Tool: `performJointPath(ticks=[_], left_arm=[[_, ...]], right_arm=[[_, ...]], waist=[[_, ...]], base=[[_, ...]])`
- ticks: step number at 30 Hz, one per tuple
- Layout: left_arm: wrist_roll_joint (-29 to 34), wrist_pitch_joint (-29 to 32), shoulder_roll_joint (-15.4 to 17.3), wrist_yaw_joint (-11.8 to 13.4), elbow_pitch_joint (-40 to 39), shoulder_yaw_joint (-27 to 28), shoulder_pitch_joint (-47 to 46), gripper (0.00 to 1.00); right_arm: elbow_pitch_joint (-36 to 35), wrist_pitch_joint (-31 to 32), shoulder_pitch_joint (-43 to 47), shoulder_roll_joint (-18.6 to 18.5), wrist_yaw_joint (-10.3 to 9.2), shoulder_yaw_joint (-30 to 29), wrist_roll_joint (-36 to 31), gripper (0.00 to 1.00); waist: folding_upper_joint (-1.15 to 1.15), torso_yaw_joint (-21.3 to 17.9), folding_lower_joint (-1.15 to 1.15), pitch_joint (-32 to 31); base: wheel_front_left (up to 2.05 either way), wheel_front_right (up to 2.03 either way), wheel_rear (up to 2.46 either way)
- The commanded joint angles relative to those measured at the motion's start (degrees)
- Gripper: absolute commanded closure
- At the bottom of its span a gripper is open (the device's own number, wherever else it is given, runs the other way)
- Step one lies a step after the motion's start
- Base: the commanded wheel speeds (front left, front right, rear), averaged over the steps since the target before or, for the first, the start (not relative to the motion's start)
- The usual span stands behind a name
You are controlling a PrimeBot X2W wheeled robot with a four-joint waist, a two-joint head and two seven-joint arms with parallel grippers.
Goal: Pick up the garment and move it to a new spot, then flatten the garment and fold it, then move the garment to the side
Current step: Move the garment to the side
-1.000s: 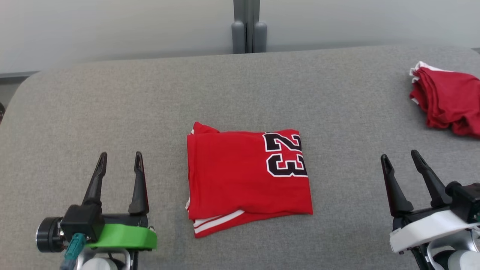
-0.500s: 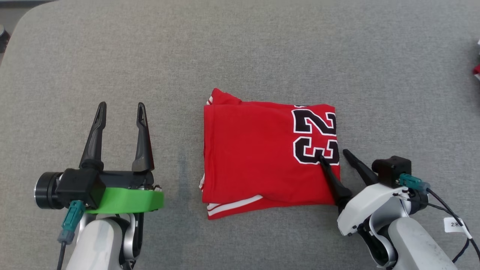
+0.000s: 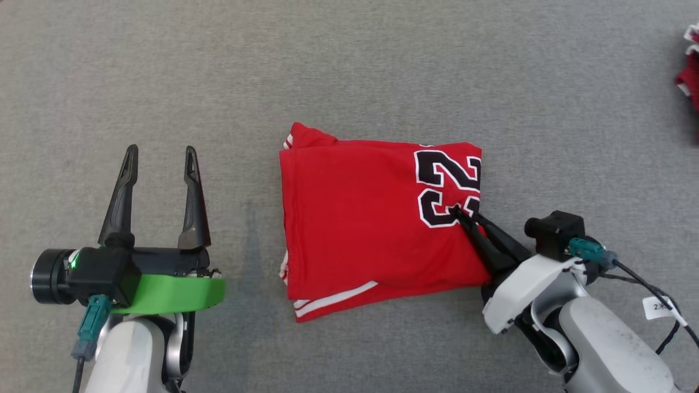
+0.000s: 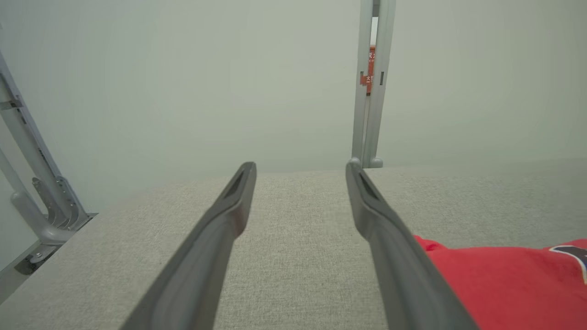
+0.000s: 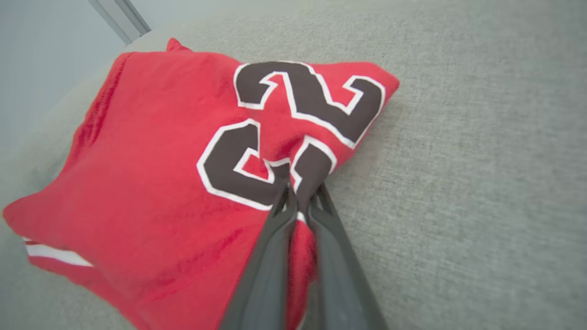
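a red garment (image 3: 360,229) of soft knit is seen folded into a rough rectangle, lying flat at the middle of the table (image 3: 349,65). black numerals (image 3: 448,185) edged in white are printed at its 3 o'clock side. white stripes (image 3: 333,297) show on a lower layer at 7 o'clock. a small fold of cloth at the numerals, near the garment's 4 o'clock edge, is pinched between the clenched fingers of the right gripper (image 3: 464,215), and the cloth is puckered there. the left gripper (image 3: 160,158) is held at 9 o'clock of the garment, apart from it. its long, dark, tapered fingers are spread, with nothing between them.

the table is covered in grey woven fabric with a fine, felt-like grain. a second red and white pile (image 3: 689,76) is seen at 2 o'clock, at the edge of the head view. beyond the table, in the left wrist view, a pale plain wall (image 4: 183,91) is shown with a grey upright post (image 4: 371,82) at 1 o'clock and a metal frame (image 4: 27,183) at 9 o'clock.
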Motion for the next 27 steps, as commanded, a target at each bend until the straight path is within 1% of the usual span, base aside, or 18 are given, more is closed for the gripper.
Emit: performJointPath(ticks=[1,5,8,11,14,20,24,27], left_arm=[[0.40,-0.14,0.46,-0.49,-0.59,0.12,0.46,0.00],[1.67,-0.14,0.98,-1.48,-2.06,-0.93,0.11,0.00],[2.67,-0.08,1.17,-2.50,-3.21,-2.44,-1.65,0.00],[3.30,0.42,1.53,-3.64,-4.08,-4.03,-3.97,0.00],[3.82,1.23,1.58,-4.69,-4.73,-5.55,-6.36,0.00],[4.81,1.58,1.81,-6.22,-5.70,-7.44,-10.94,0.00],[5.40,1.35,1.68,-7.00,-5.74,-8.74,-13.21,0.00],[5.75,1.24,1.68,-7.30,-5.79,-9.59,-14.45,0.00]], right_arm=[[-0.88,-0.85,-0.50,-1.20,-0.08,-0.33,0.46,1.00],[-1.78,-1.31,-1.44,-3.95,-0.08,-1.61,1.53,1.00],[-1.26,-1.86,-2.64,-6.11,-0.08,-3.95,2.73,1.00],[-0.08,-2.11,-5.90,-8.51,-0.08,-6.22,3.90,1.00],[1.96,-2.32,-10.66,-10.75,-0.08,-9.01,3.97,1.00],[6.52,-2.00,-21.90,-13.98,-0.08,-12.64,2.98,1.00],[8.26,-2.25,-26.42,-17.70,-0.08,-16.16,2.66,1.00],[9.37,-2.26,-27.92,-21.01,-0.08,-20.14,3.18,1.00]], waist=[[0.00,-6.15,0.00,-0.28],[0.00,-12.33,0.00,0.83],[0.00,-14.99,0.00,2.72],[0.00,-16.50,0.00,5.49],[0.00,-16.46,0.00,8.87],[0.00,-14.10,0.00,15.14],[0.00,-12.70,0.00,17.46],[0.00,-12.01,0.00,18.61]], base=[[0.00,0.00,0.00],[0.00,0.00,0.00],[0.00,0.00,0.00],[0.00,0.00,0.00],[0.00,0.00,0.00],[0.00,0.00,0.00],[0.00,0.00,0.00],[0.00,0.00,0.00]])
